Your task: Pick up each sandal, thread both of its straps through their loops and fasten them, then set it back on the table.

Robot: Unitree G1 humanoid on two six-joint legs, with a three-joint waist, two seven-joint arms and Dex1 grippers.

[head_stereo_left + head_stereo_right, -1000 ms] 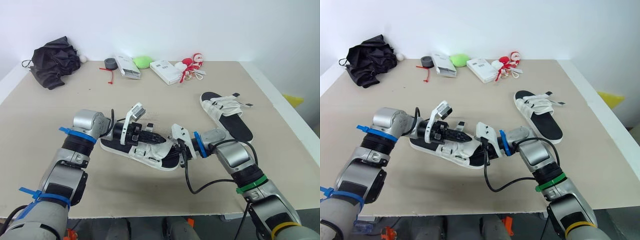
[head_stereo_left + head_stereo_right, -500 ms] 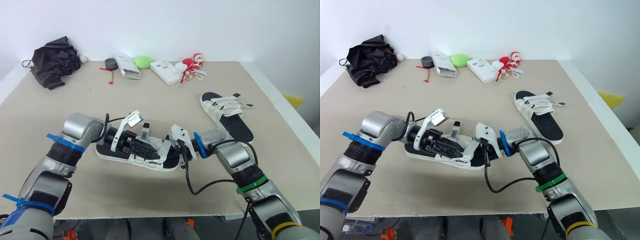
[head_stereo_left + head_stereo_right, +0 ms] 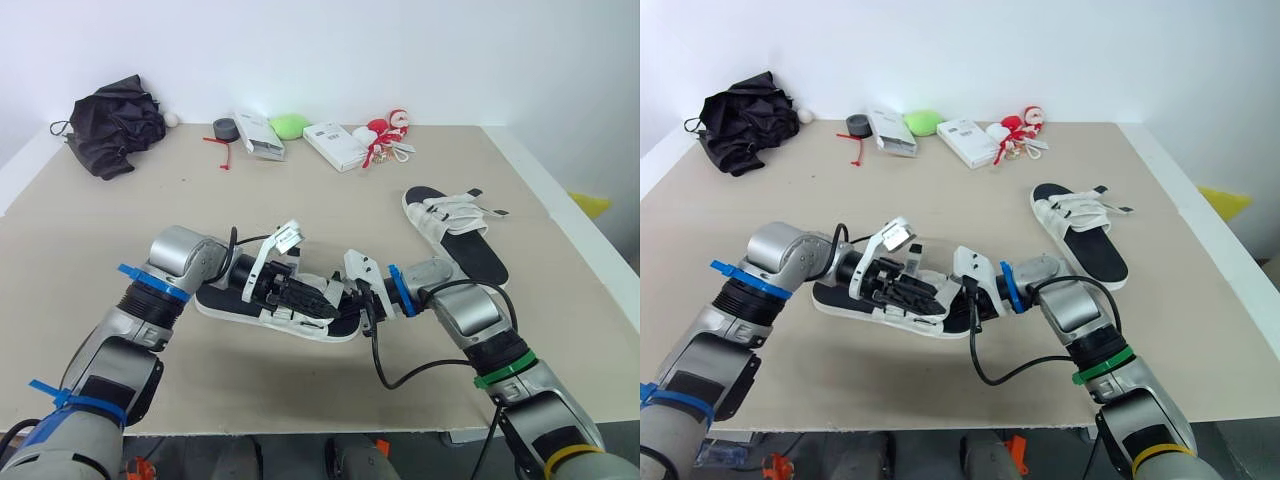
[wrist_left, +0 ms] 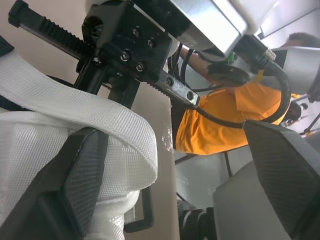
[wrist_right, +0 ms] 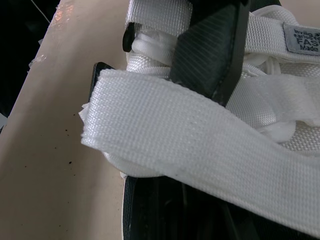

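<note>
Counter: the flat beige counter (image 3: 300, 200) carried every item.
Far-left corner: a crumpled black fabric bundle (image 3: 112, 125) lay well apart from both sandals.
Far edge: a grey tape roll (image 3: 224, 127), a white rectangular box (image 3: 260, 136), a green rounded object (image 3: 291, 125), a second white box (image 3: 336, 146) and a cluster of red-and-white trinkets (image 3: 385, 130) lay in a row.
Near sandal: the white-strapped sandal with a black footbed (image 3: 225, 302) lay at the front centre of the counter, between the two arms.
Left claw: the left claw (image 3: 318, 294) reached over the near sandal's straps. Its two black fingers (image 4: 75, 190) stood wide apart, one of them touching a white woven strap (image 4: 100, 115).
Right claw: the right claw (image 3: 345, 303) met the same sandal from the opposite end, at the straps. It was clamped shut.
Far sandal: the second white-strapped sandal (image 3: 455, 235) lay on the right side of the counter, well apart from both claws, with its strap ends pointing toward the right edge.
</note>
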